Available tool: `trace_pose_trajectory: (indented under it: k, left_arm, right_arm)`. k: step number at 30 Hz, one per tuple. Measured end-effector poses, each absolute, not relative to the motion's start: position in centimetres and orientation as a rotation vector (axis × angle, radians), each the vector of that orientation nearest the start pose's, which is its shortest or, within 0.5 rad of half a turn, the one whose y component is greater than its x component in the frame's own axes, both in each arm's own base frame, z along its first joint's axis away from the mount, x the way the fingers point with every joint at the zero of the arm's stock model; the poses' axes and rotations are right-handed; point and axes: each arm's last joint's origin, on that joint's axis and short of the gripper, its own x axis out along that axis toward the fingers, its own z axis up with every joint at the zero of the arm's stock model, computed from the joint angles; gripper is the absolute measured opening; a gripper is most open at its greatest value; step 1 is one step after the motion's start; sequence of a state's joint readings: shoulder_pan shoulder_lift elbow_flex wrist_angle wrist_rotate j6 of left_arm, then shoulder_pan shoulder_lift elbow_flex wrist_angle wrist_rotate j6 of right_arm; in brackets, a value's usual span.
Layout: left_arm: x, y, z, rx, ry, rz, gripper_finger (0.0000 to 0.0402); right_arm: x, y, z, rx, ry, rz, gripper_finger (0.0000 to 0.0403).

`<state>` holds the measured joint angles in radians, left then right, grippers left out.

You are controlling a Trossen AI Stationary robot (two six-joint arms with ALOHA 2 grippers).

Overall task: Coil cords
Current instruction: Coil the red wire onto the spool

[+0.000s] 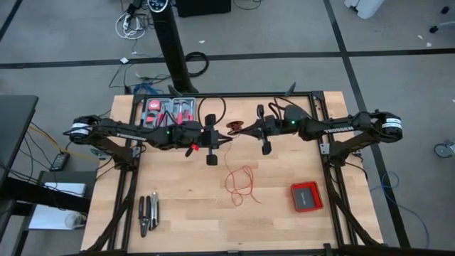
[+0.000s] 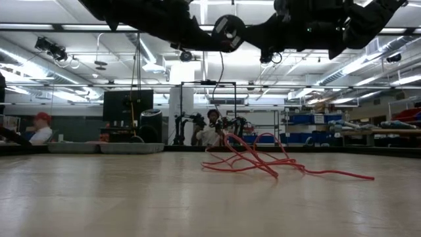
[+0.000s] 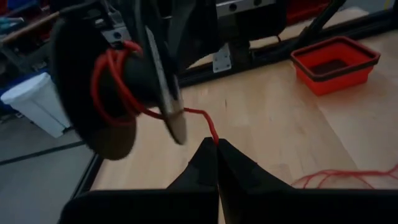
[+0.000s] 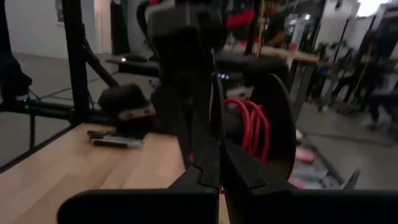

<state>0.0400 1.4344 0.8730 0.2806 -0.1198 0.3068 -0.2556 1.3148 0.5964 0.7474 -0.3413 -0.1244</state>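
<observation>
While both arms meet above the table's centre, the left gripper (image 3: 216, 163) is clamped on the red wire (image 1: 242, 183), the right gripper (image 4: 221, 163) on the black spool (image 1: 235, 127); loose loops lie toward six o'clock.

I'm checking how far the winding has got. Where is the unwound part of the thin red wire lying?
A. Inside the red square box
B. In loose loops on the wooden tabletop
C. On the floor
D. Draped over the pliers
B: the thin red wire lies in loose loops on the bare wooden tabletop, apart from the red square box.
</observation>
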Motion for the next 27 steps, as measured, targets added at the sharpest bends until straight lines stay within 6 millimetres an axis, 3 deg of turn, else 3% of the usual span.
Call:
trace_pose_trajectory:
  k: [18,27]
  left_arm:
    - [31.3,1.8,26.0,0.408,0.337,0.186,0.0000]
    - [30.9,2.0,26.0,0.410,0.366,0.216,0.0000]
  right_arm:
    - [26.4,-6.3,23.5,-0.034,0.083,0.085,0.0001]
    - [25.4,-6.7,24.6,-0.030,0.065,0.069,0.0001]
